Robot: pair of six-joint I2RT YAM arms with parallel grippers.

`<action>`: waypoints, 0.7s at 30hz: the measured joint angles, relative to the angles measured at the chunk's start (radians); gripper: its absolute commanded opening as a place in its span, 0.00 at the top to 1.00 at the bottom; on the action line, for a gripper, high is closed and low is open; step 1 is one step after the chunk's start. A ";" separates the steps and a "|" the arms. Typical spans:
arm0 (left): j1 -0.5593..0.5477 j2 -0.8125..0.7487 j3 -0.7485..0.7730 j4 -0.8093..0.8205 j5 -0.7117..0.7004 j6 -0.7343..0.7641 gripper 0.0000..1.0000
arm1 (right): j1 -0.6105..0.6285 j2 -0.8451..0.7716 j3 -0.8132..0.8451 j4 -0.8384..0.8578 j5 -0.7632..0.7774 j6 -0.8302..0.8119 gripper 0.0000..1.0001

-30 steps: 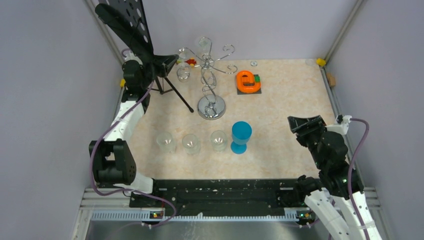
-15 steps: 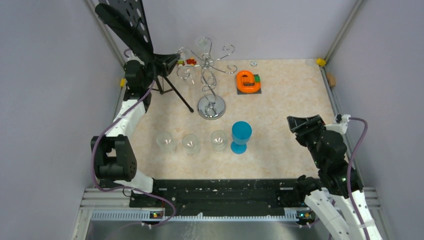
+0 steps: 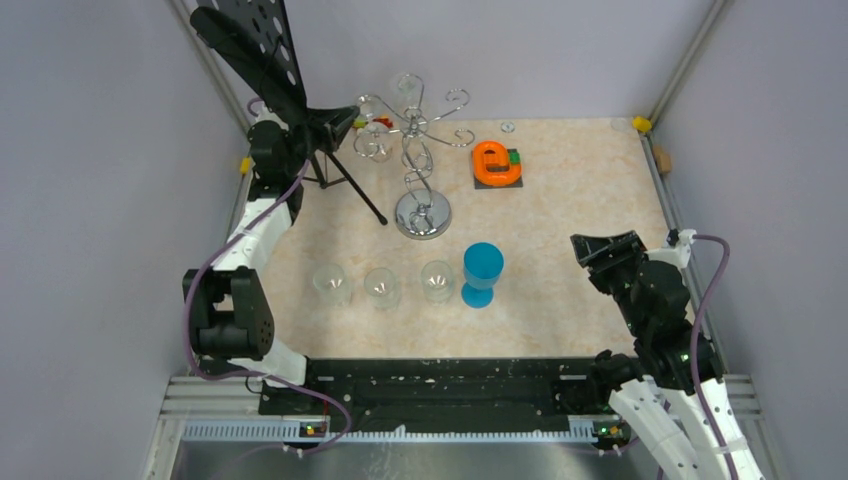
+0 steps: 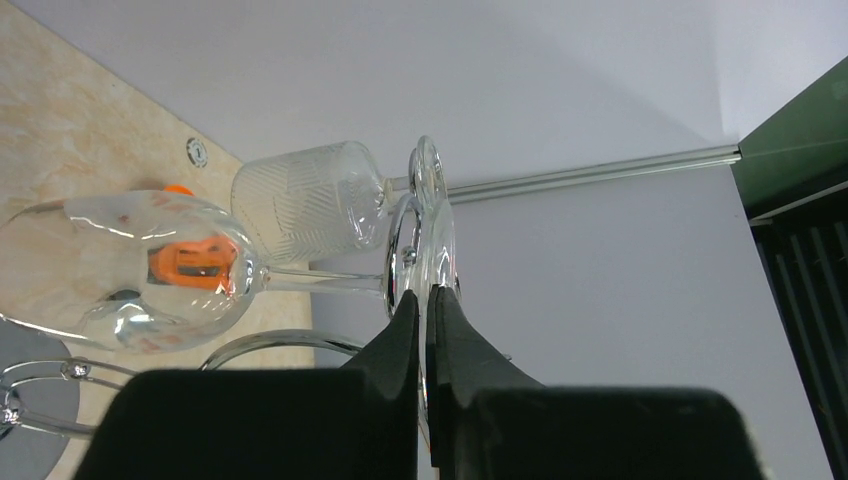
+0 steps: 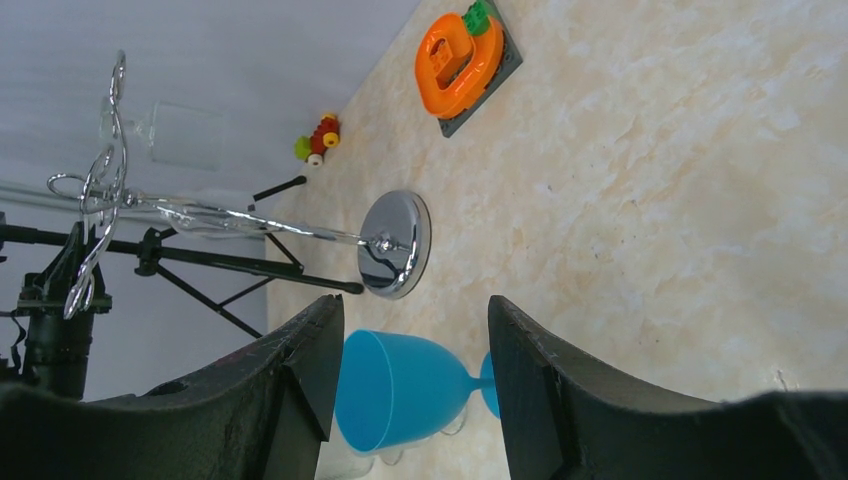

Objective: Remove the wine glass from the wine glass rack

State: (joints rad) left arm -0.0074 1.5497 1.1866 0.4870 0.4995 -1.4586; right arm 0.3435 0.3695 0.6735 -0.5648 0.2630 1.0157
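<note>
The chrome wine glass rack point(image 3: 421, 150) stands at the back middle on its round mirrored base point(image 3: 423, 215). A clear wine glass point(image 3: 375, 146) hangs bowl-down at the rack's left arm. My left gripper point(image 3: 345, 122) is shut on the foot of that glass. In the left wrist view the gripper point(image 4: 427, 295) pinches the foot's rim point(image 4: 440, 245), and the bowl point(image 4: 150, 265) lies to the left. I cannot tell whether the stem still sits in a hook. A ribbed glass point(image 4: 305, 200) hangs behind. My right gripper point(image 3: 605, 250) is open and empty at the right.
A black tripod music stand point(image 3: 255, 50) is right behind my left gripper. Three clear glasses point(image 3: 382, 287) and a blue goblet point(image 3: 482, 270) stand in a row at the front. The goblet also shows in the right wrist view point(image 5: 400, 390). An orange block point(image 3: 495, 162) lies at the back right.
My left gripper has barely moved, with the glass's foot in it. My right arm has shifted slightly left.
</note>
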 measured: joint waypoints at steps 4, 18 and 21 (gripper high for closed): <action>0.000 -0.003 -0.003 0.000 -0.027 0.020 1.00 | 0.000 0.000 0.000 0.000 0.000 0.000 0.44; -0.006 -0.051 -0.054 0.086 -0.138 0.038 1.00 | 0.000 0.000 0.000 0.000 -0.003 0.001 0.44; -0.014 -0.035 -0.054 0.130 -0.151 0.034 1.00 | 0.000 0.000 0.000 0.000 -0.003 0.001 0.44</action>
State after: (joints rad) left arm -0.0212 1.5150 1.1328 0.6174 0.3485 -1.4250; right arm 0.3435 0.3695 0.6735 -0.5652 0.2596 1.0168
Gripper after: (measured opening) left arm 0.021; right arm 0.559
